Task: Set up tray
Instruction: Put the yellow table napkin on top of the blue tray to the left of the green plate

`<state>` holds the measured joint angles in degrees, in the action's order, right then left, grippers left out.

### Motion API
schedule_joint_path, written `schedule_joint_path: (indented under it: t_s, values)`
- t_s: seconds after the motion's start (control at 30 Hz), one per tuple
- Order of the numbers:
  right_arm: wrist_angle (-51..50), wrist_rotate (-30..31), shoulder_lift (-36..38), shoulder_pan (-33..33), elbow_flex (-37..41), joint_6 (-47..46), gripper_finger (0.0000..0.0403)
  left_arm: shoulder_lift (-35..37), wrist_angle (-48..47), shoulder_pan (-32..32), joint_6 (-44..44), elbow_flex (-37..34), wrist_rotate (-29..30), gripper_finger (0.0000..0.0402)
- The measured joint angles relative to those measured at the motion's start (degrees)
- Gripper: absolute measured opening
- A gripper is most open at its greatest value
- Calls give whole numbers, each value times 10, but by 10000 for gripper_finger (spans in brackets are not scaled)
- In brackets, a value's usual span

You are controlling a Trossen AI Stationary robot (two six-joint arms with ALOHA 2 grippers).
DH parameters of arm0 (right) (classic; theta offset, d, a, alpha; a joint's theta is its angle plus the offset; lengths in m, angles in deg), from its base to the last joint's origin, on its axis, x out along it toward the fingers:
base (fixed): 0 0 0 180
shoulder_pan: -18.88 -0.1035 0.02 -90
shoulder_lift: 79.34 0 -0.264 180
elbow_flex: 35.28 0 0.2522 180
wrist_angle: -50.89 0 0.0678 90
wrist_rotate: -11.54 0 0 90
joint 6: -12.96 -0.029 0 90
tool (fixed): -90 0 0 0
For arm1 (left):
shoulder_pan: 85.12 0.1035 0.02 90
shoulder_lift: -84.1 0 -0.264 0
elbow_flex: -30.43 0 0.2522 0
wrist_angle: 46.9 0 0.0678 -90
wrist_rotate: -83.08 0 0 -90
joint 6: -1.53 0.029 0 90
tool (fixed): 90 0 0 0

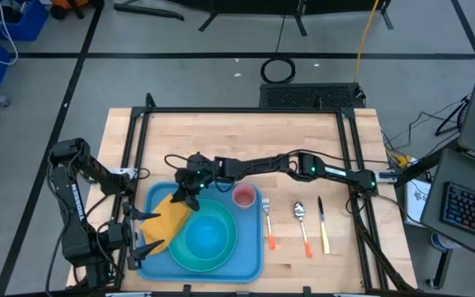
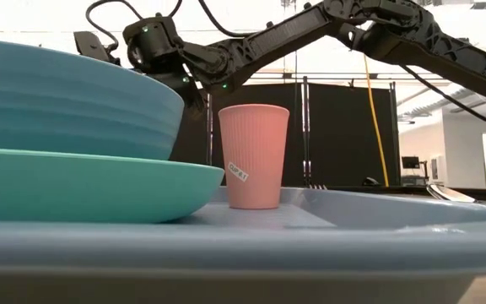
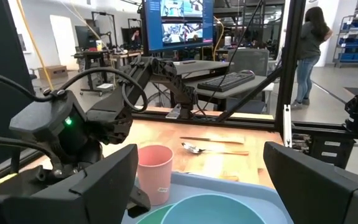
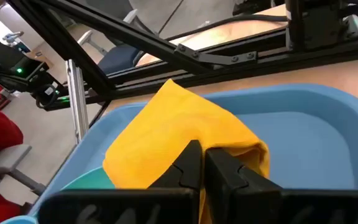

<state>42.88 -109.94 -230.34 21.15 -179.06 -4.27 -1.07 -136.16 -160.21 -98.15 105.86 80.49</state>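
Observation:
The light-blue tray [image 1: 250,256] lies at the table's near edge. On it stand a teal plate [image 1: 180,247] with a blue bowl [image 1: 209,238] in it and a pink cup [image 1: 243,196] at the far right corner. A yellow napkin [image 1: 170,219] lies on the tray's left part, partly over the plate's rim. My right gripper [image 4: 202,155] reaches across from the right and is shut at the napkin's far edge. My left gripper [image 1: 144,233] waits open and level over the tray's left part. My right gripper has its shut fingertips in the napkin's folded edge [image 4: 244,152], where the cloth bunches around them. It comes slanting down from the table's right. The fingers hide how many layers are caught. The rest of the napkin [image 4: 160,134] lies slack on the tray and the plate's rim.
A fork [image 1: 267,221], a spoon [image 1: 302,224] and a knife [image 1: 323,224] lie on the wood right of the tray. Black frame rails [image 1: 246,110] border the table. A person [image 3: 306,50] stands far off in the room.

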Motion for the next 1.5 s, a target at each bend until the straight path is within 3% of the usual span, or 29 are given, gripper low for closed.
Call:
schedule_joint_path:
  t_s: [0.33, 0.5, 0.6, 0.9, 1.13, 1.27, 1.5]
  values:
    - [10, 15, 0, 37, 0, 6, 0, 0, 0, 0, 0, 0, 0, 351]
    - [17, -14, 0, 53, 0, -30, 8, 0, 3, 0, 0, 0, -1, 351]
    - [18, -11, 0, 51, 0, -10, 36, 0, 5, 0, 0, 0, -4, 351]
    - [30, 74, 0, 30, 0, 35, 152, 0, 51, 0, 34, 0, -17, 351]
    - [7, 81, 22, 2, 0, 174, 188, 0, 83, 0, 54, 0, -22, 351]
    - [-18, 114, 30, -23, 0, 271, 187, 0, 100, 0, 71, 0, -24, 351]
    - [-38, 317, 35, -52, 0, 379, 182, 0, 126, 0, 93, -1, -25, 351]
